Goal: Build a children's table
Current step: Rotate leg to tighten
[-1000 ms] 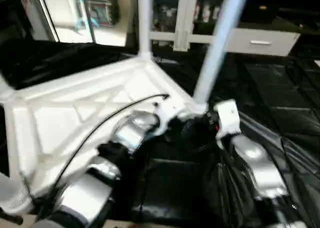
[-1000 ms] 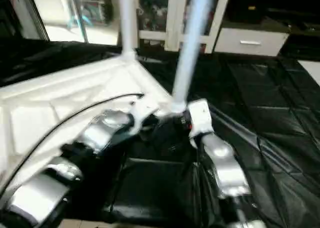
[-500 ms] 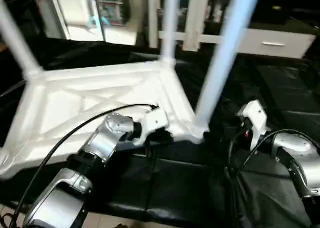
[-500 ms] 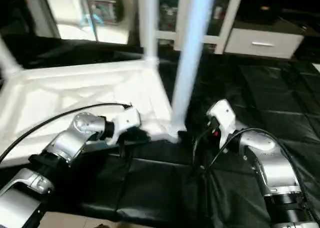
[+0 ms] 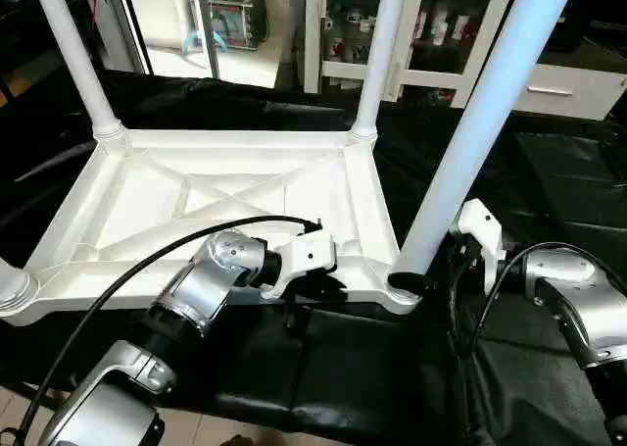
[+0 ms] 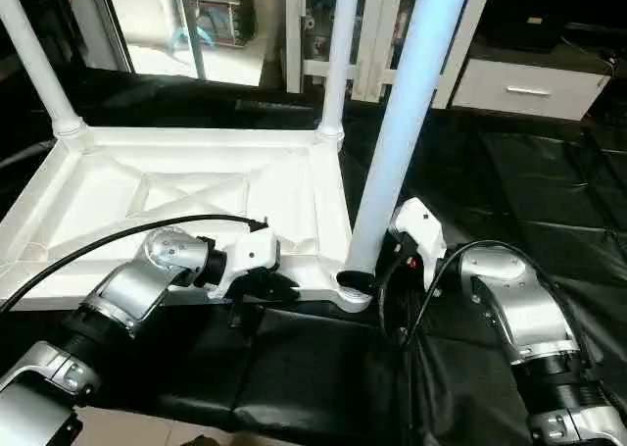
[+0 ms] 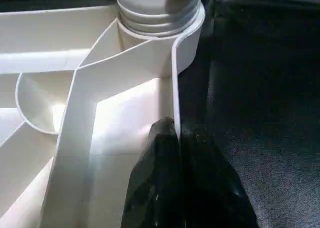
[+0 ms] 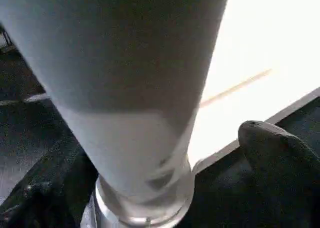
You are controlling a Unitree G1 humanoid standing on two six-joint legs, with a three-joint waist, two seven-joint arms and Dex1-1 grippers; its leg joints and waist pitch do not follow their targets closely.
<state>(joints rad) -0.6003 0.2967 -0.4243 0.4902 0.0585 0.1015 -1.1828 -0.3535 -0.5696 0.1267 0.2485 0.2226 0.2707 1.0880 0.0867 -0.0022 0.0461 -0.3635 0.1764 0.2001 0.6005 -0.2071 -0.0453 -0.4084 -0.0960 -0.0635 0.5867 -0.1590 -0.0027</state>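
Upside down across the left and centre of the head-camera frame, on black sheeting [image 5: 549, 181] spread over the floor: children's table [image 5: 211, 196], white top with ribbed, X-braced underside facing up. Standing upright in round corner sockets: far-left leg [image 5: 73, 54] at upper left, far-right leg [image 5: 377, 49] at upper centre, near-right leg [image 5: 485, 123] rising large through the right of centre and out past the top edge; stub of a fourth leg [image 5: 12, 287] at the left edge. Behind, along the top of the frame, white glass-door cabinet [image 5: 431, 24] with a drawer unit beside it. Reaching in from lower left, silver left forearm [image 5: 201, 284] trailing a black cable [image 5: 147, 270], with left tool [image 7: 175, 133] pinched nearly closed on the thin near rim wall of the table, just beside the near-right corner socket [image 5: 404, 287]; in the wrist picture, black fingers [image 7: 160, 153] pressed on either side of that wall. At lower right, silver right forearm [image 5: 578, 304] with white wrist housing pointed toward the base of the near-right leg; right tool [image 8: 150, 188] spread wide, one dark fingertip [image 8: 275, 143] well clear of the tube, leg base and socket ring between the fingers, nothing gripped.
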